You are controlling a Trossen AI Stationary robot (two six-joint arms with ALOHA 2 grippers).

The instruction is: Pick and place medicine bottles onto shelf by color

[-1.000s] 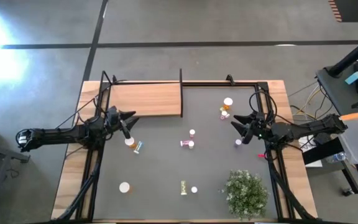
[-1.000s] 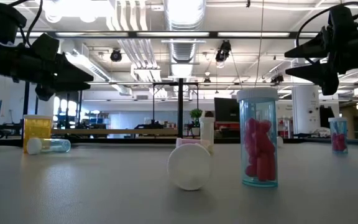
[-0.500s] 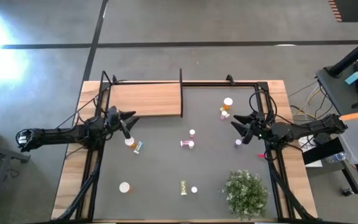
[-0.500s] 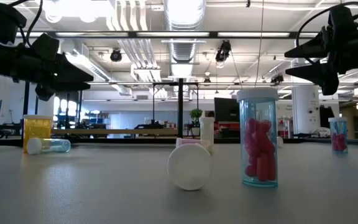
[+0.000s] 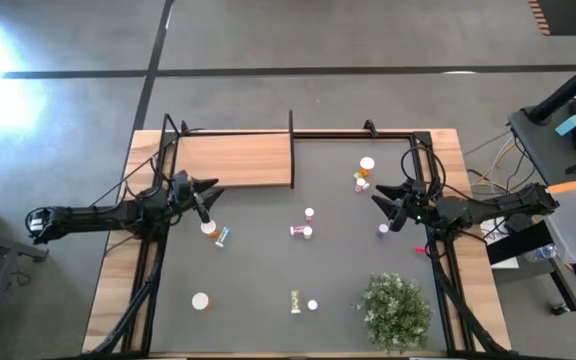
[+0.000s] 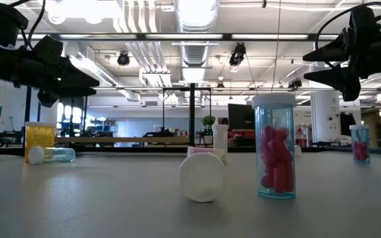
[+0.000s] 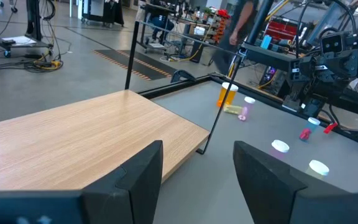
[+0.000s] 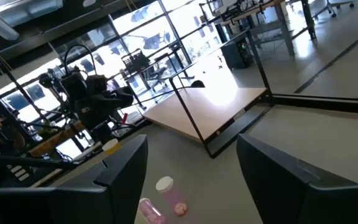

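Both arms hover with fingers spread, nothing moved since earlier.
Small white-capped medicine bottles [image 5: 302,231] scatter over the dark grey mat [image 5: 258,280] near a green bushy plant [image 5: 397,311]; the light-brown wooden shelf [image 5: 233,160] lies bare beside the left gripper [image 5: 214,188], the right gripper [image 5: 376,197] opposite.

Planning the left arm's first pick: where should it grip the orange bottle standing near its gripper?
Grip the orange bottle from straight above, fingers closing across its round body just under the white cap. It stands upright, but a blue-tinted bottle lies beside it, so probably close along the clear sides. The left gripper hangs open nearby.
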